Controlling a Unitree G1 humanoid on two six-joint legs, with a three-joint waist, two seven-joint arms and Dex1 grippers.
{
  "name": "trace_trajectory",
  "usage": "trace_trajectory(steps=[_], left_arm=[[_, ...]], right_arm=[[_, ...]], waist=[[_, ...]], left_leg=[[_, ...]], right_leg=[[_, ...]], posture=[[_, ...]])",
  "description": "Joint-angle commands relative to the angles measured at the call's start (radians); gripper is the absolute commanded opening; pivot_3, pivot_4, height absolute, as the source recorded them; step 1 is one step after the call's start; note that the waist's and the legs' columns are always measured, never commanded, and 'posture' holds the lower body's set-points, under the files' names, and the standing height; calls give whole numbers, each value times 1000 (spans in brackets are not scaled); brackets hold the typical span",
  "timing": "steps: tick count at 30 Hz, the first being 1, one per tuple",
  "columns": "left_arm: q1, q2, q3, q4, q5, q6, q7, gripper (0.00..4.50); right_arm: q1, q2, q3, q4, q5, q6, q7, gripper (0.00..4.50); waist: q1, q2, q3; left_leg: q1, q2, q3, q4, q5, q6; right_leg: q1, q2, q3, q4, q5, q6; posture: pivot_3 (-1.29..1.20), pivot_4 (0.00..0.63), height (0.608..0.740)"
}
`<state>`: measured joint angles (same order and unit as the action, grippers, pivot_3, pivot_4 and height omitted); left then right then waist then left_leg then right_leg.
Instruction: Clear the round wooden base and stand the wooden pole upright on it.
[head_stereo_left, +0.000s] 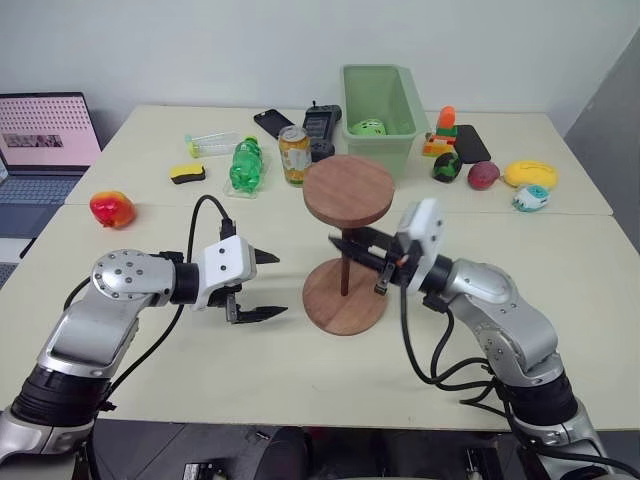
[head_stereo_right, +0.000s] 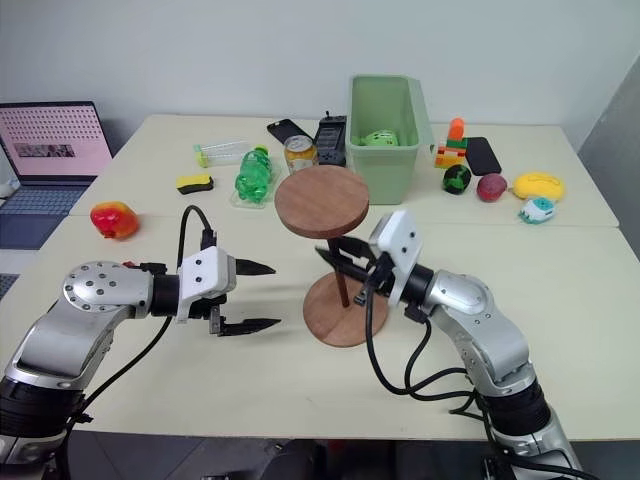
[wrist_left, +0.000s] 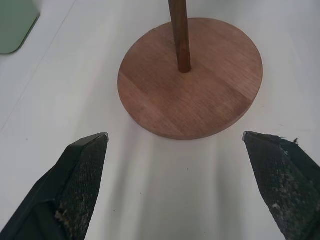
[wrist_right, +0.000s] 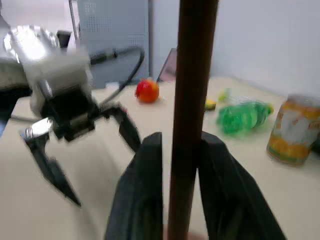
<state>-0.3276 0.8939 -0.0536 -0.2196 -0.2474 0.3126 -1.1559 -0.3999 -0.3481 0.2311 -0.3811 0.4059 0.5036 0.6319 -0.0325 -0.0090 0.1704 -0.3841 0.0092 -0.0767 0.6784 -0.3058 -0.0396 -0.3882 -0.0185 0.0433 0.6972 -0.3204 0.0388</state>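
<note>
The round wooden base (head_stereo_left: 350, 305) lies flat on the table in front of me, with nothing on it but the pole. The wooden pole (head_stereo_left: 344, 272) stands upright at the base's centre, its fixed disc (head_stereo_left: 348, 190) on top. My right gripper (head_stereo_left: 340, 245) reaches in level from the right. Its fingers (wrist_right: 147, 190) flank the rod (wrist_right: 187, 125) with a thin gap on one side, so it is open. My left gripper (head_stereo_left: 281, 285) hovers wide open just left of the base (wrist_left: 200, 95), holding nothing.
A green bin (head_stereo_left: 378, 105) stands behind the pole. A drink can (head_stereo_left: 294, 153) stands and a green bottle (head_stereo_left: 244, 163) lies to the bin's left. A red fruit (head_stereo_left: 112, 208) and a laptop (head_stereo_left: 45, 140) are far left. Toys and a phone lie at the back right.
</note>
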Motion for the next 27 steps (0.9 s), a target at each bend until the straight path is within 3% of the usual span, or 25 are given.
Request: trace_trajectory(steps=[1,3,13,17,21,27], left_arm=[[-16,-4,6,-17,-3,-11,7,4500],[-17,-5,7,-22,-6,-8,10,4500],[-21,-10,50,-20,-44,28,33,4500],[7,33,98,-32,-62,64,31,4500],[32,91,165,-3,-75,79,22,4500],[51,117,216,48,-93,57,-5,4500]], right_arm=[[-18,-7,-8,-46,8,9,12,2081],[-19,-13,-8,-50,8,16,17,2555],[23,-142,-57,-65,4,30,77,2555],[104,-283,-178,-79,24,17,137,2555],[228,-454,-412,-111,100,-38,285,2555],[360,-586,-626,-171,228,10,420,2555]], waist=[[0,0,0],[0,0,0],[1,0,0],[3,0,0],[4,0,1],[3,0,1]], left_leg=[[0,0,0,0,0,0],[0,0,0,0,0,0],[0,0,0,0,0,0],[-1,-1,0,0,0,0],[-1,0,0,0,0,0],[0,1,0,-1,0,0]], right_leg=[[0,0,0,0,0,0],[0,0,0,0,0,0],[0,0,0,-1,0,0],[0,0,0,-1,0,0],[0,0,0,-1,0,0],[2,0,0,-1,0,0]], posture=[[0,150,740],[0,150,740],[0,150,740],[0,150,740],[0,150,740],[0,150,740]])
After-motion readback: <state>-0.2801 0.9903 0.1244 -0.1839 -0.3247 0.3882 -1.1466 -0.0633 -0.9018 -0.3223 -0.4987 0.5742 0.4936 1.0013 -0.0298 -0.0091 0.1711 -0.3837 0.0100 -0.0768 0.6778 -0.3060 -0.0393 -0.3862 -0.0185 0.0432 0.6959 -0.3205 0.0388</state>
